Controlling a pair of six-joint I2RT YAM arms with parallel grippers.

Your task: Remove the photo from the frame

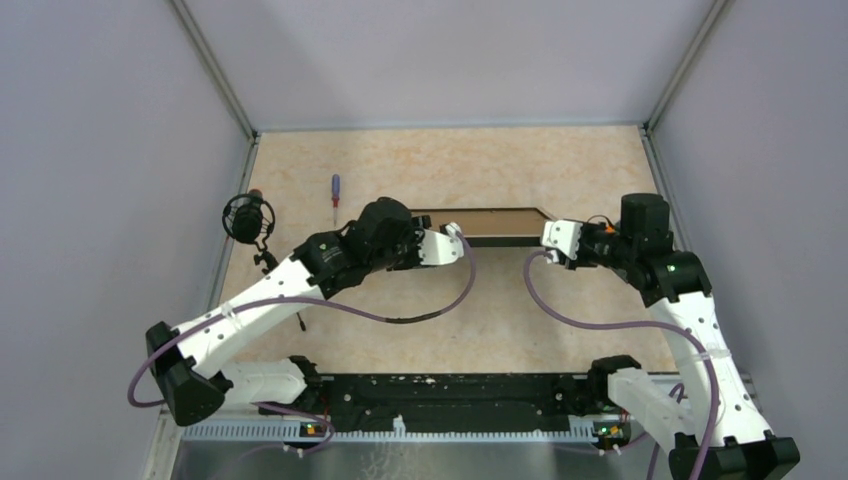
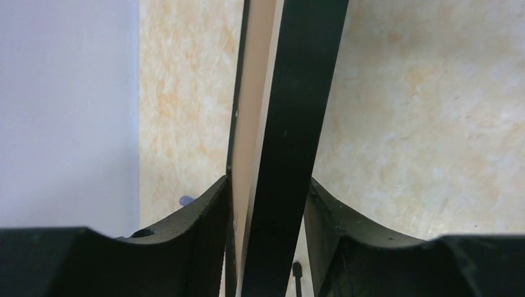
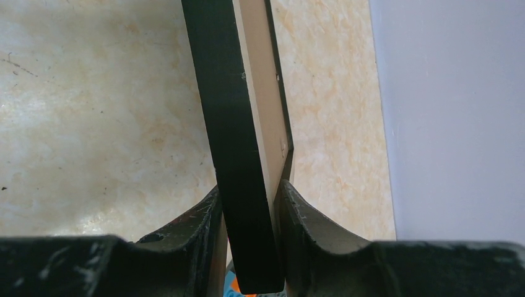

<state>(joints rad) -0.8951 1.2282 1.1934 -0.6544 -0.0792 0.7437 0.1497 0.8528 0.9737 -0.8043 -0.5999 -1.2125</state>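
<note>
The frame (image 1: 485, 224) stands on its long edge across the middle of the table, its thin black border and brown board back showing from above. My right gripper (image 1: 550, 241) is shut on the frame's right end; in the right wrist view both fingers (image 3: 291, 204) press the black border (image 3: 226, 124). My left gripper (image 1: 461, 243) straddles the left end. There the left finger (image 2: 210, 210) lies against the back, while a gap shows between the right finger (image 2: 322, 210) and the black border (image 2: 297, 124). The photo is hidden inside the frame.
A blue-handled screwdriver (image 1: 335, 192) lies on the table behind the left arm. A black round device on a stand (image 1: 247, 218) sits at the left wall. Grey walls close in three sides. A black rail (image 1: 450, 400) runs along the near edge.
</note>
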